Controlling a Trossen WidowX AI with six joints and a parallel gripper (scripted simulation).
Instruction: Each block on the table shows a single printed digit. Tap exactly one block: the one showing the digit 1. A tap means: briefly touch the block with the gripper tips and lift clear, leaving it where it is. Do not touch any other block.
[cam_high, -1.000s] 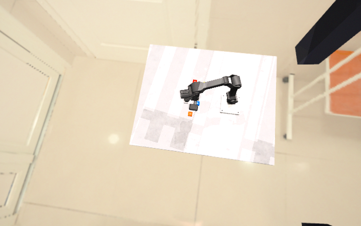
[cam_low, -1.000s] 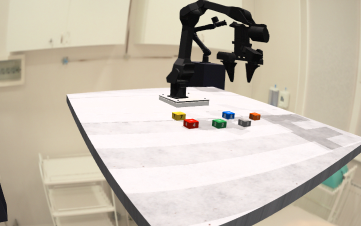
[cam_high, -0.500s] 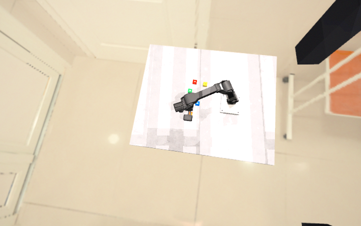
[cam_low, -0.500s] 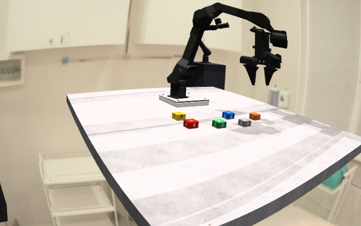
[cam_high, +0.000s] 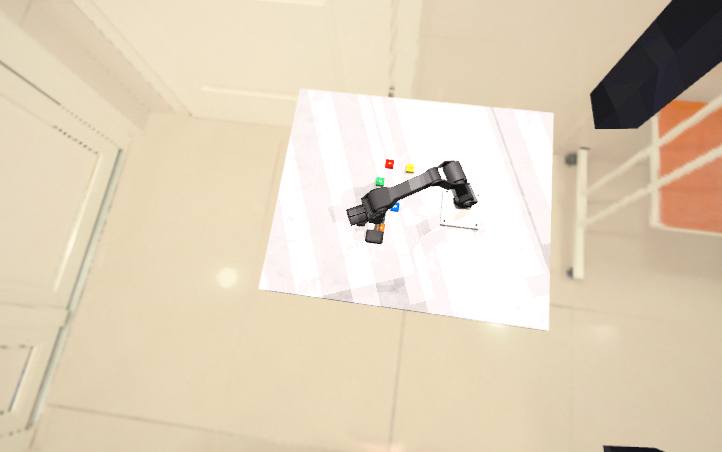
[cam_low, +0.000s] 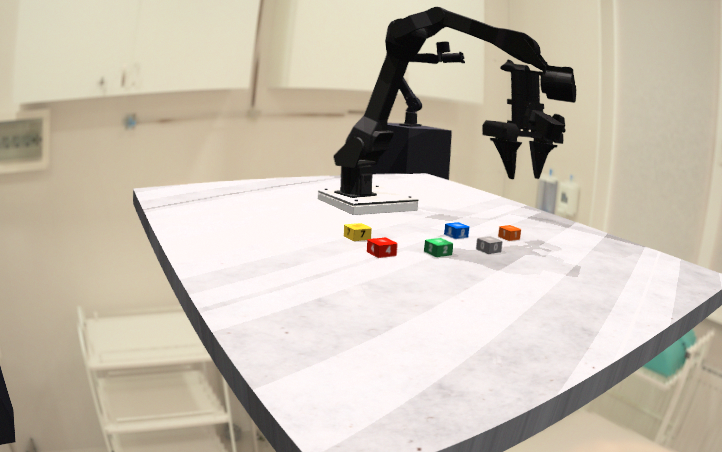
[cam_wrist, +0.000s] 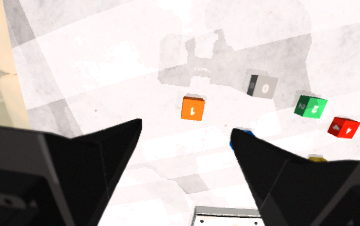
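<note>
The orange block (cam_low: 509, 232) is a small cube with a white digit 1 printed on its faces, sitting flat and upright on the pale surface (cam_low: 372, 341). It stands at the far right end of the loose cluster of coloured blocks, just beside the grey block (cam_low: 489, 244) and apart from it, untouched. From the wrist it shows between the fingertips, well below them

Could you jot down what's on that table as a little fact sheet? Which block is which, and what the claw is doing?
target: orange block, digit 1
other blocks: grey 0; green 2; red 4; yellow 7; blue, digit unclear
claw: open, holding nothing
claw height: well above the table
claw position: roughly over the orange block, touching no block
</note>
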